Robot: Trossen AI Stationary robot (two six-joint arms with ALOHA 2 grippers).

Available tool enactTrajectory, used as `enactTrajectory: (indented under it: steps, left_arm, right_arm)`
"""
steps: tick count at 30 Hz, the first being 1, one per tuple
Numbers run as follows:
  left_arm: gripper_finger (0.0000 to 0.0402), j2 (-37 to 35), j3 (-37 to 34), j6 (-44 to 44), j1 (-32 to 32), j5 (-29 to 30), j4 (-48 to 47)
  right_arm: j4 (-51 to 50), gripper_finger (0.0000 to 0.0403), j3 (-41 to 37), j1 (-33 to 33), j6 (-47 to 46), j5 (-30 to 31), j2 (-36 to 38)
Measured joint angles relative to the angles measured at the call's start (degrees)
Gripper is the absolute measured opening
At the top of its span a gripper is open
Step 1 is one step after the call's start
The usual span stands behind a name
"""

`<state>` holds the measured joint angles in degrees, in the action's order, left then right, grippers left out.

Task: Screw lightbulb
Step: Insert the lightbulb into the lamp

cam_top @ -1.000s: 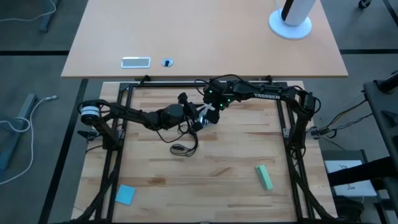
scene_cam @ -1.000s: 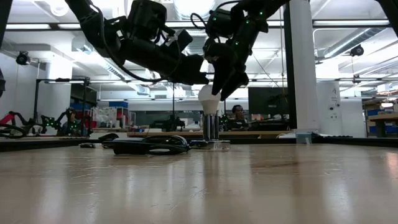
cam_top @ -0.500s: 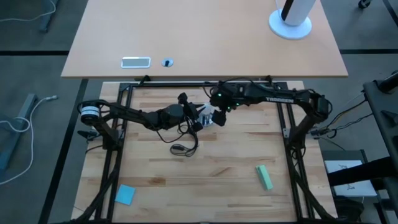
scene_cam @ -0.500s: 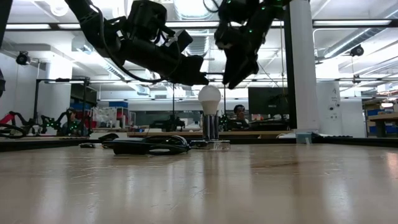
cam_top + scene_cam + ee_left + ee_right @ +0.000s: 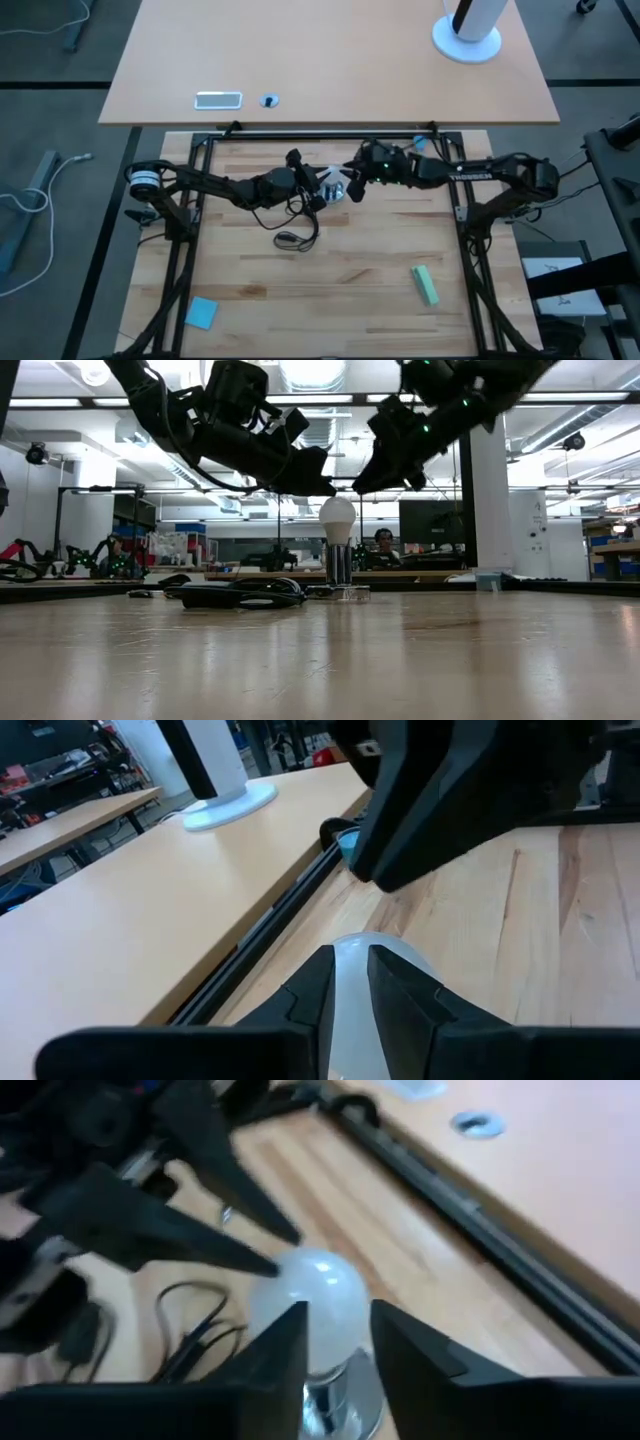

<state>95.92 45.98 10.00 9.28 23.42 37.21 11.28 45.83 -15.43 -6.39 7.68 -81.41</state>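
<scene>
The lightbulb [image 5: 337,519] stands upright in its silver socket [image 5: 339,565], mid-frame on the tabletop [image 5: 320,660]. Right tool [image 5: 372,481], nearly closed, holds nothing; left tool [image 5: 322,486] hovers alongside, narrowly parted. The glass looks light, slick and fragile: grip its widest part gently.

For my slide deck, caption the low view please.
Lightbulb upright in its socket, both robot hands poised just above it: left hand, right hand.
</scene>
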Motion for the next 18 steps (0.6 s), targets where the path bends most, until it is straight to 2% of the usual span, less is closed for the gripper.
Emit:
enactTrajectory:
  steps: [4,7,18]
  left_arm:
    - [0.0053,-0.02,0.0,-0.02,-0.01,0.0,-0.2]
    - [0.0053,-0.04,0.0,-0.02,-0.02,0.0,-0.28]
    - [0.0073,-0.04,0.0,-1.53,-0.02,0.0,-0.07]
  right_arm:
    - [16.44,0.002,-6.6,0.94,-0.01,-0.04,-0.35]
    - [23.91,0.0004,-8.96,1.57,-0.14,-0.06,-0.98]
    - [24.05,0.0001,-8.59,1.66,-2.82,0.47,-5.43]
